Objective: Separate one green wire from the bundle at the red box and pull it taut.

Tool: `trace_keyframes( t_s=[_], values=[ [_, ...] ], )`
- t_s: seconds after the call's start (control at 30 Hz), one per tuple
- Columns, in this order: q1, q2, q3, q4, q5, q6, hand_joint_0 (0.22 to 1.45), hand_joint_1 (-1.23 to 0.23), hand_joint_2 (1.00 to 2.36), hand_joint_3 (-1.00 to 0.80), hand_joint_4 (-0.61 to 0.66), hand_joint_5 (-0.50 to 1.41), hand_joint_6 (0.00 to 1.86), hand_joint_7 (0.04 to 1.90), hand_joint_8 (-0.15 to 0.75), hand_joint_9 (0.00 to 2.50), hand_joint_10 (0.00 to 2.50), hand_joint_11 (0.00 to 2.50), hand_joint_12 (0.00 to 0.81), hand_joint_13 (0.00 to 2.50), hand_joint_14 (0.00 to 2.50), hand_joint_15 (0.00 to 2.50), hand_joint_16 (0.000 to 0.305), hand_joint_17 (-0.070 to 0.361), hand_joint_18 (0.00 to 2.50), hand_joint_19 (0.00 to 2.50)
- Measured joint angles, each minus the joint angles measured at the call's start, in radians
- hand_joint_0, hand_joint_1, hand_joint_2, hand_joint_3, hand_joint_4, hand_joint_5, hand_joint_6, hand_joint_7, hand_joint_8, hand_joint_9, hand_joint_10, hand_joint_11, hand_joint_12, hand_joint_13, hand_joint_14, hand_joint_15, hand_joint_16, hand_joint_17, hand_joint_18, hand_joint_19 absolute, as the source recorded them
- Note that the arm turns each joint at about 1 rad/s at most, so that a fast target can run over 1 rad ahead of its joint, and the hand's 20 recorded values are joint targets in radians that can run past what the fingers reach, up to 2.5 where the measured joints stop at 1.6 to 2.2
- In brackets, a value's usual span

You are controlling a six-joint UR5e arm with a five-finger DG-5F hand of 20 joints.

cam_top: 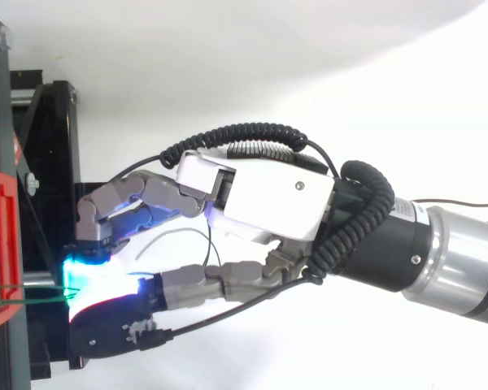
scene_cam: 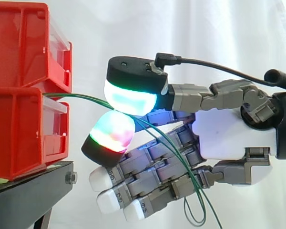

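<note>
White curtain (scene_cam: 205, 28) behind, red bins (scene_cam: 19, 129) on black stand (scene_cam: 33, 194); my hand (scene_cam: 233, 136) pinches a green wire (scene_cam: 86, 98) (its far end hidden).

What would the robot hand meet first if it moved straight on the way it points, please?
Probably the front of the lower red bin, just beyond the robot hand pinching the green wire; depth is uncertain.

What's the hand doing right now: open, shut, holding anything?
The hand: partly open, its glowing pads pinching the thin green wire just off the red plastic box.
</note>
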Motion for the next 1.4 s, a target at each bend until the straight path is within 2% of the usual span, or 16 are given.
trace_keyframes(
  t_s=[0.33,0.43,0.5,0.57,0.7,0.77,1.07,1.23,1.4],
  values=[
    [0.000,0.000,0.000,-0.001,0.002,0.003,0.66,-0.80,1.01,-0.43,0.19,-0.20,0.86,0.96,0.294,0.76,0.02,0.52,0.369,0.74,0.01,0.38,0.058,0.131,0.63,0.41],
    [-0.001,0.000,0.000,-0.002,0.004,0.006,0.63,-0.82,1.00,-0.50,0.21,-0.20,0.86,0.98,0.295,0.77,0.02,0.51,0.364,0.74,0.01,0.38,0.058,0.130,0.64,0.41],
    [-0.001,0.000,0.000,-0.001,0.003,0.009,0.56,-0.79,1.00,-0.50,0.22,-0.19,0.86,0.98,0.299,0.79,0.02,0.52,0.371,0.75,0.02,0.39,0.059,0.132,0.65,0.42],
    [-0.001,0.000,0.001,-0.001,0.003,0.010,0.50,-0.66,1.00,-0.50,0.23,-0.19,0.86,0.97,0.318,0.82,0.02,0.52,0.395,0.77,0.01,0.38,0.062,0.141,0.67,0.43],
    [-0.001,0.002,0.001,-0.010,0.001,0.017,0.50,-0.56,1.00,-0.50,0.22,-0.18,0.85,0.97,0.324,0.85,0.02,0.52,0.397,0.78,0.01,0.39,0.063,0.141,0.68,0.44],
    [-0.001,0.003,0.001,-0.017,-0.001,0.021,0.54,-0.52,1.00,-0.50,0.20,-0.18,0.84,1.00,0.315,0.85,0.02,0.52,0.384,0.79,0.01,0.40,0.060,0.135,0.67,0.46],
    [-0.009,0.007,0.031,-0.113,-0.003,0.052,0.60,-0.68,1.02,-0.23,0.16,-0.19,0.86,1.09,0.310,0.83,0.02,0.54,0.377,0.77,0.02,0.40,0.058,0.131,0.66,0.45],
    [-0.011,0.007,0.050,-0.161,-0.003,0.069,0.62,-0.74,1.02,-0.23,0.13,-0.20,0.89,1.00,0.298,0.79,0.02,0.54,0.374,0.76,0.02,0.40,0.058,0.131,0.66,0.43],
    [-0.014,0.008,0.063,-0.182,-0.003,0.075,0.66,-0.82,1.02,-0.34,0.15,-0.21,0.89,0.98,0.290,0.75,0.02,0.54,0.371,0.74,0.02,0.39,0.058,0.131,0.64,0.41]
  ],
)
